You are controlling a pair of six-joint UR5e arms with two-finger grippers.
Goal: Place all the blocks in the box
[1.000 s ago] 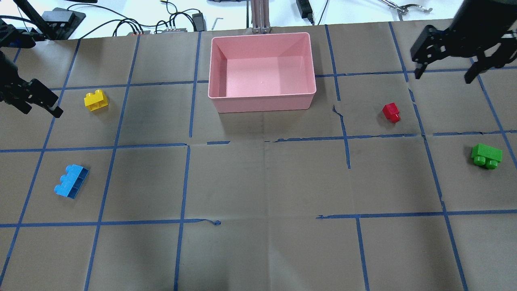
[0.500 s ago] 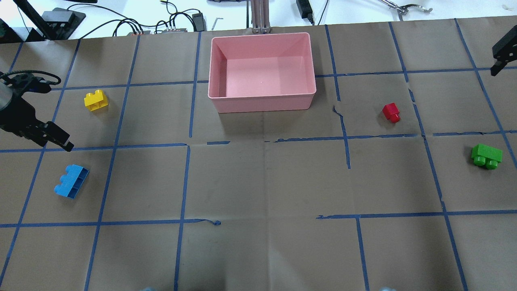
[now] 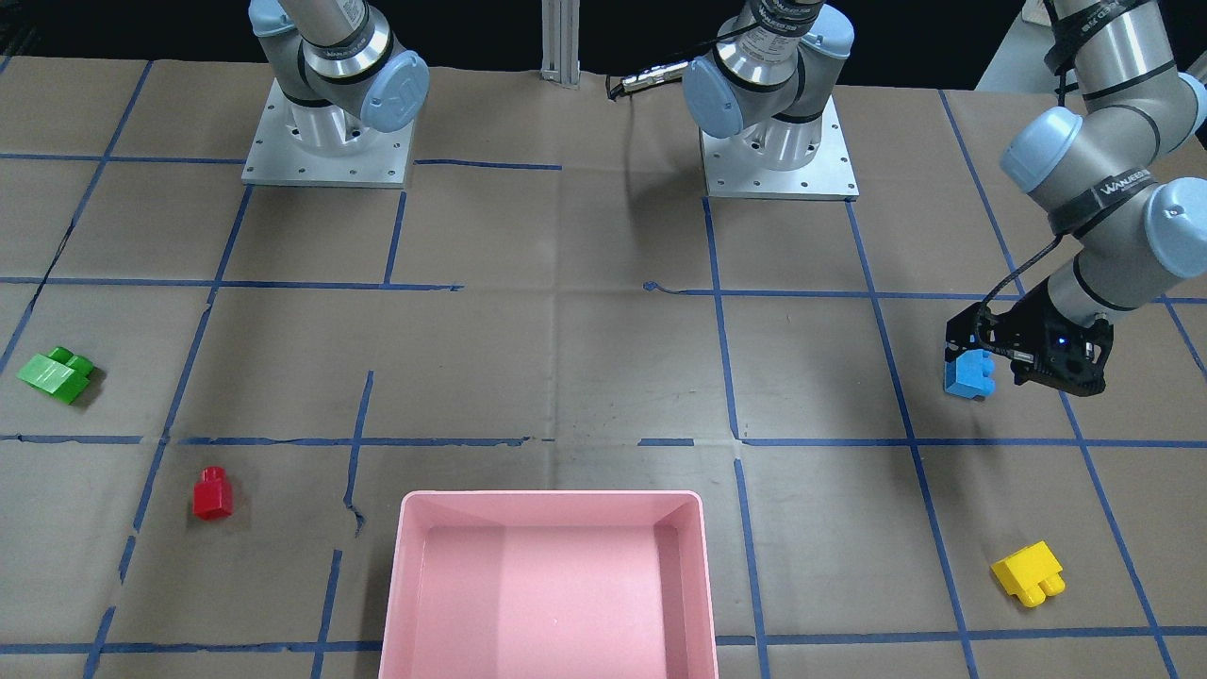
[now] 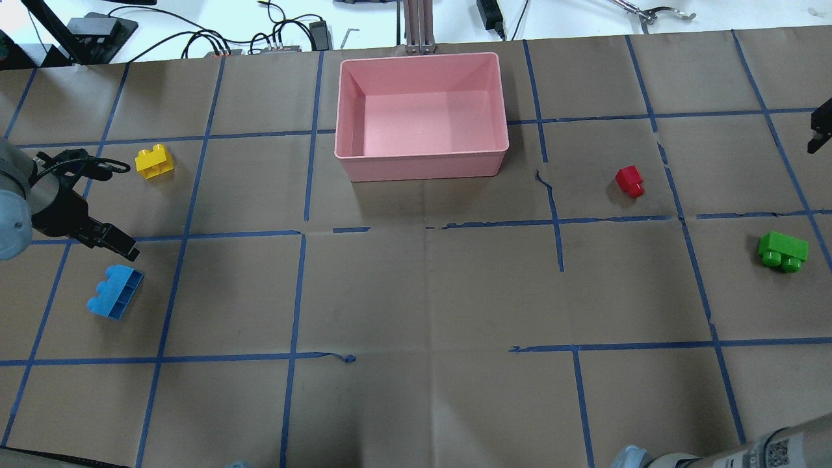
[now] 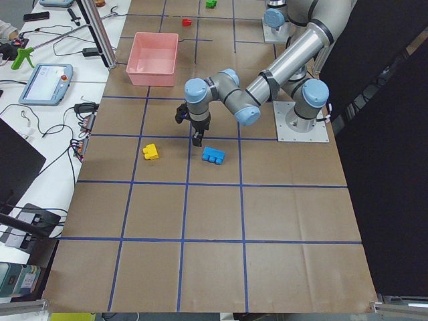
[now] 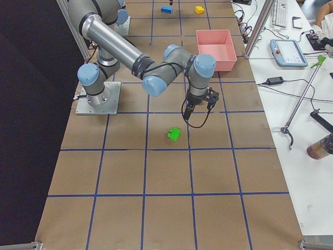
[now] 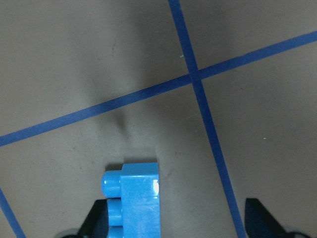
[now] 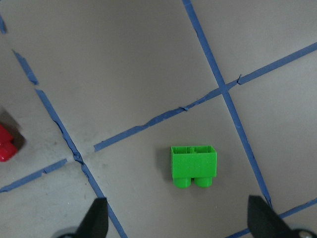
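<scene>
The large shallow pink plastic box [image 4: 421, 166] stands at the far middle of the tabletop [image 4: 422, 292], which is covered with brown paper and divided into squares by blue tape lines. All four studded plastic blocks lie on the paper outside the box, well apart from it and from each other. The yellow two-stud block [image 4: 155, 160] is on the robot's left side, about level with the near wall of the box. The longer blue three-stud block [image 4: 116, 292] is on the same side but closer to the robot. The small red one-stud block [image 4: 630, 180] is to the right of the box, and the green two-stud block [image 4: 783, 250] is further to the right and closer to the robot. The left claw [image 7: 178, 223] hangs above the tabletop between the yellow and the blue block, just beside the blue one. In its wrist view its two fingers are spread wide and grip nothing; the blue block lies low in that view, close to the finger on the view's left side. This finger does not touch the block. The right claw [image 8: 179, 220] is also spread wide and carries nothing. It is above the paper, and in its wrist view the green block lies flat ahead of the gap between the fingers, while the red block shows only at the left edge of that view. In the overhead view only a small black part of this claw appears at the right edge.
</scene>
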